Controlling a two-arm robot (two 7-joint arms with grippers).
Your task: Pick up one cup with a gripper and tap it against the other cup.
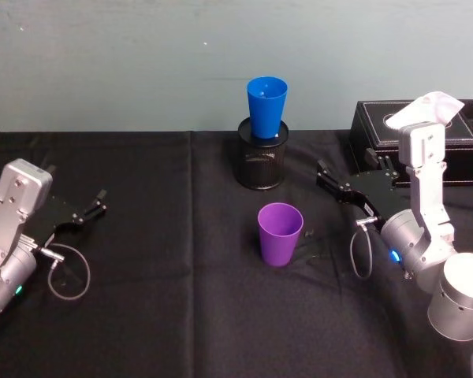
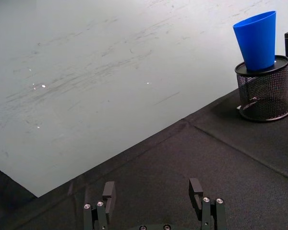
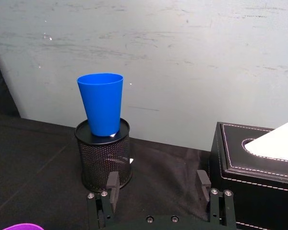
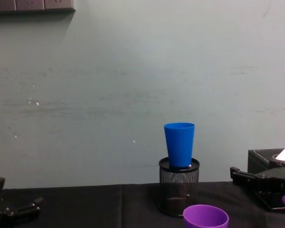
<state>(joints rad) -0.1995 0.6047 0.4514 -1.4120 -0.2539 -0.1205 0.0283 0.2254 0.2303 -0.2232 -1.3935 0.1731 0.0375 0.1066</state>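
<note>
purple cup (image 1: 280, 233) stands upright mid-surface, ungrasped, blue cup (image 1: 266, 106) raised on mesh holder (image 1: 262, 161) near the far edge as tap target; right gripper (image 1: 328, 178) jaws apart beside purple, left gripper (image 1: 94, 206) parked, jaws apart.

A pale grey-green wall (image 4: 109, 95), scuffed and flecked with white marks, rises behind the table. A black cloth (image 1: 165, 315) covers the table, creased in lines. Grey panels (image 4: 32, 5), perhaps sockets, sit high on the wall.

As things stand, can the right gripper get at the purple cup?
Probably yes. The right gripper is open and is off to one side of the purple cup, which stands upright on bare black cloth with nothing between them. The blue cup sits farther back on the mesh holder.
</note>
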